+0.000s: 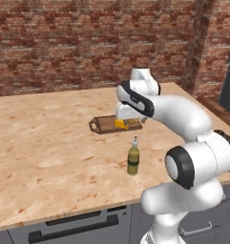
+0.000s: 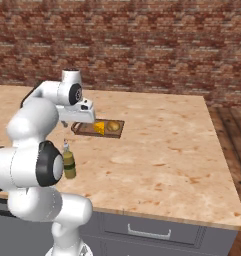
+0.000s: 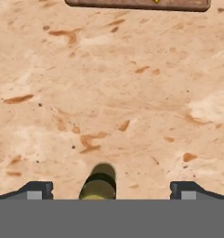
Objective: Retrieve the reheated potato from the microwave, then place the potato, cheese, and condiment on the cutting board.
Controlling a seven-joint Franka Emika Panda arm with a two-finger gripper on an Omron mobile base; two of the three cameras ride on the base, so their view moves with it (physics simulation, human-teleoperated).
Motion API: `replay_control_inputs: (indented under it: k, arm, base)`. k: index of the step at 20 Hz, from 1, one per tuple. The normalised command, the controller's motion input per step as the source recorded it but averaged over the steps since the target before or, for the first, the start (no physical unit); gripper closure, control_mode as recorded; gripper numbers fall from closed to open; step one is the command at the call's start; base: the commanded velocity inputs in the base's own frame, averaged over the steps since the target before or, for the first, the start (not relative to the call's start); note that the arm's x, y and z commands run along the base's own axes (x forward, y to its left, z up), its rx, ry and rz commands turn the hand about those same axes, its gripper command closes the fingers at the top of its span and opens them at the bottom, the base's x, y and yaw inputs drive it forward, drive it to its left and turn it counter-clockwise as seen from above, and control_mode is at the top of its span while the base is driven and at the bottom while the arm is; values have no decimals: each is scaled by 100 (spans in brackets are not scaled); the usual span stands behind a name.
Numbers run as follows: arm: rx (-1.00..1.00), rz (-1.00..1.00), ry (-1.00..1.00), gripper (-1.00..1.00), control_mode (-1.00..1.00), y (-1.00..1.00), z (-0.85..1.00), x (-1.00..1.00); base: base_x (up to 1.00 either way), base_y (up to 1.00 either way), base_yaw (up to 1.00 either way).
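Note:
The dark brown cutting board [image 2: 83, 131] [image 1: 103, 125] lies mid-counter, its near edge at the top of the hand view [image 3: 136, 4]. On it rest the yellow cheese wedge [image 2: 99, 128] [image 1: 120, 124] and the tan potato [image 2: 113, 126]. The olive-green condiment bottle [image 1: 133, 159] [image 2: 68, 163] stands upright on the counter, nearer the front edge than the board. My gripper [image 2: 81, 120] [image 1: 127, 118] hovers open above the counter by the board's near side. In the hand view the bottle [image 3: 99, 182] shows low between the spread fingertips [image 3: 36, 190], untouched. The microwave is out of view.
The pale wood countertop [image 1: 45, 143] ends at the right [image 2: 219, 165] and along its front edge above grey drawers [image 2: 147, 232]. A brick wall [image 1: 88, 43] runs behind. A dark appliance [image 1: 229, 81] stands at the far right.

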Motion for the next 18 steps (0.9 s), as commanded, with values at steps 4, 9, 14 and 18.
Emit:
replay_control_inputs:
  k: [4,9,14,18]
  arm:
    - [0,-4,-6,-100,-100,1,0,-38]
    - [0,-7,0,-100,-100,2,1,-29]
    - [0,-4,0,-100,-100,4,2,-34]
    - [0,0,0,-100,-100,12,1,-36]
  base:
    - [0,0,0]
    - [0,0,0]
    - [0,0,0]
    - [0,0,0]
